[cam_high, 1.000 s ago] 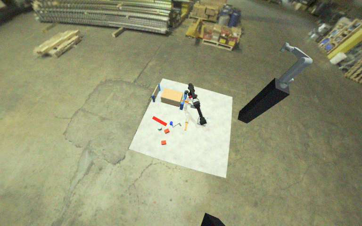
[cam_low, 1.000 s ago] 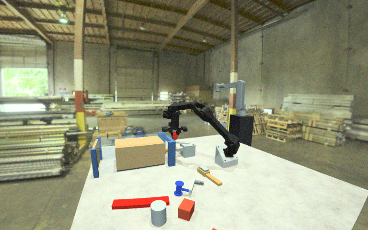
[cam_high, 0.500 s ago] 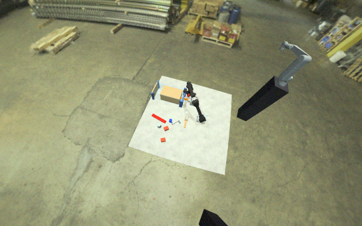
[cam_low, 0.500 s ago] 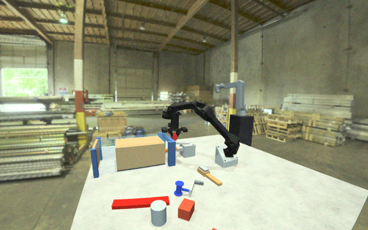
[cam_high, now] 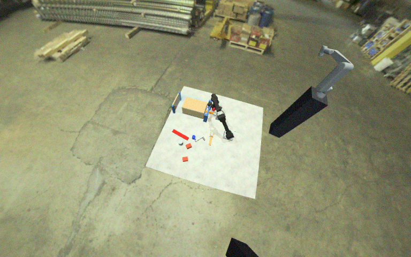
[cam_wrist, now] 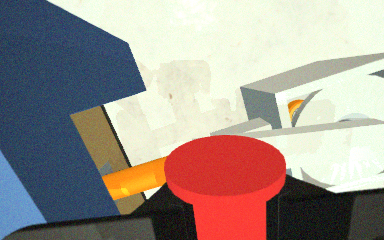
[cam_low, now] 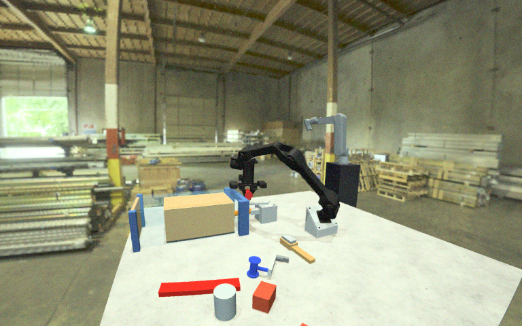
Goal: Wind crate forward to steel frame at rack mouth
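Observation:
My gripper [cam_high: 213, 108] [cam_low: 247, 191] [cam_wrist: 212, 161] is shut on the red knob [cam_wrist: 225, 162] of the winch handle. The handle's grey arm [cam_wrist: 325, 130] runs from below the knob across the grey winch [cam_low: 266, 214] [cam_wrist: 261, 107]; its square key is hidden. The tan crate [cam_high: 195, 106] [cam_low: 198, 216] sits flat in the cubby, its front close behind the blue steel frame [cam_high: 206, 117] [cam_low: 243, 218] [cam_wrist: 55, 110]. In the exterior view a narrow gap shows between them; contact is unclear. The orange strap [cam_high: 209, 112] [cam_wrist: 135, 177] joins crate and winch.
On the bench lie a blue-knobbed crank [cam_high: 193, 137] [cam_low: 253, 267], an orange-handled tool [cam_high: 210, 141] [cam_low: 303, 254], a red bar [cam_high: 180, 134] [cam_low: 196, 287], a grey cylinder [cam_high: 180, 143] [cam_low: 225, 303] and red blocks [cam_high: 185, 159] [cam_low: 264, 297]. The frame stands close beside my gripper.

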You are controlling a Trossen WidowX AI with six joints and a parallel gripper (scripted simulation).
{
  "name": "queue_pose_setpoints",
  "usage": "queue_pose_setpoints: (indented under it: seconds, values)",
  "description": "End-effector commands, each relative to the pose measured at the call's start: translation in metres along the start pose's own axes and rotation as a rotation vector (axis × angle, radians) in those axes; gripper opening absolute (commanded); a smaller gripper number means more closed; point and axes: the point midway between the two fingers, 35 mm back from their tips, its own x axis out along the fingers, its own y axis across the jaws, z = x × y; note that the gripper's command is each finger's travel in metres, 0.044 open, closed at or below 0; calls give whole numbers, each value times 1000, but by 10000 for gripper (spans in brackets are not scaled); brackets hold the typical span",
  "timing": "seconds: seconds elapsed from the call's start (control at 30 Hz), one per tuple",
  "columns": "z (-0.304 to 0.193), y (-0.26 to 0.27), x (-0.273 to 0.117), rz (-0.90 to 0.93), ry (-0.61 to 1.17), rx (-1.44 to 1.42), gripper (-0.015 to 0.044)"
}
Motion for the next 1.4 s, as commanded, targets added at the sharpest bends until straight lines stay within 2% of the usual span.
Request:
queue_pose_setpoints:
  seconds: [0.0, 1.37]
  values:
    - [-16, -1, 2, -11, 28, 3, 0]
    - [-57, -16, 2, -13, 31, 3, 0]
